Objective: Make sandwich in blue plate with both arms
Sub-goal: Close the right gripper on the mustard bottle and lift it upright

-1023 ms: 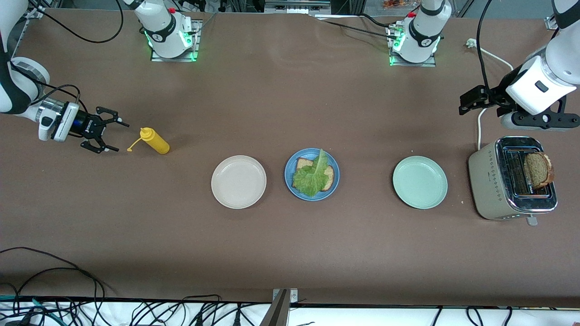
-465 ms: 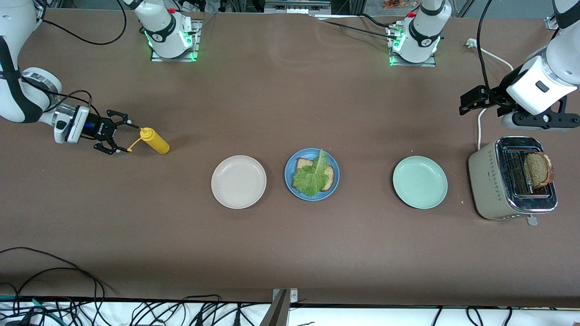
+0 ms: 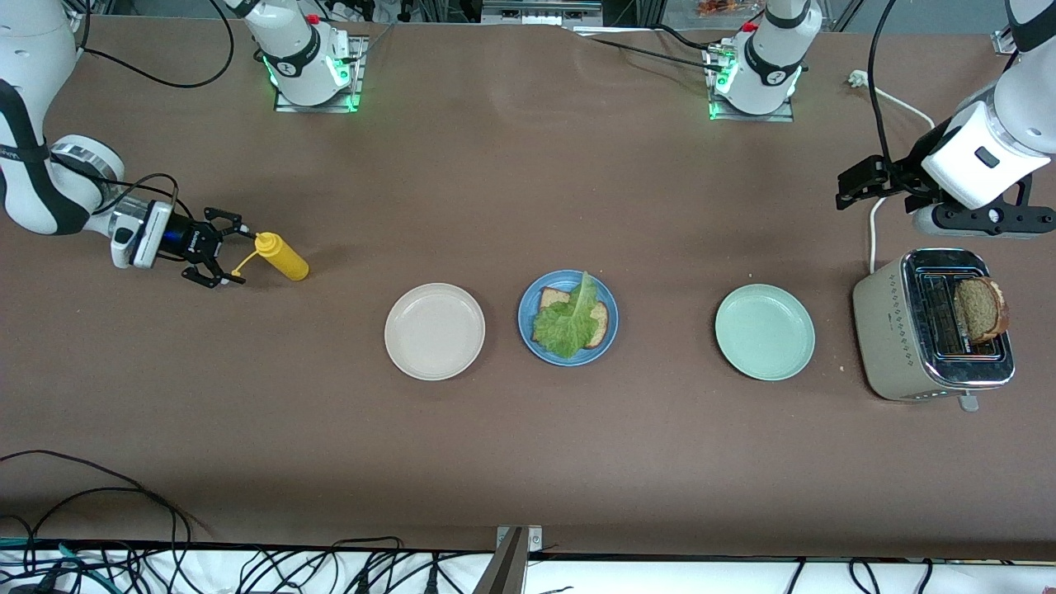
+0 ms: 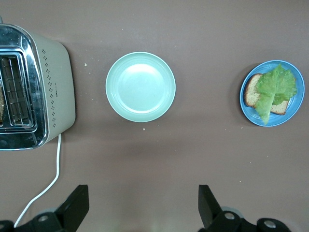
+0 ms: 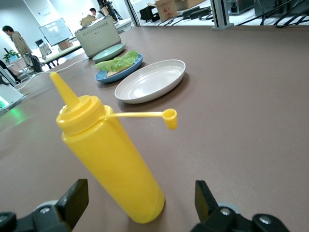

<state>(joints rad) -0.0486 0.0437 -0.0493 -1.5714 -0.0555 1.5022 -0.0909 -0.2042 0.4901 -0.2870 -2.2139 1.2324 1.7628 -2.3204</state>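
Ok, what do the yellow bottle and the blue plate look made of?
Yellow bottle: likely soft squeeze plastic; smooth, slightly glossy, with a thin tethered cap. Blue plate: matte, even colour with no glare; probably plastic or melamine, but ceramic can't be ruled out.

A brown table (image 3: 511, 462) fills the view. Black cables (image 3: 247, 569) run along its near edge. The right wrist view shows a bright room with a whiteboard (image 5: 57, 31).

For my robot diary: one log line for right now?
right gripper: open at mustard bottle | left gripper: open, waiting | blue plate: bread, lettuce
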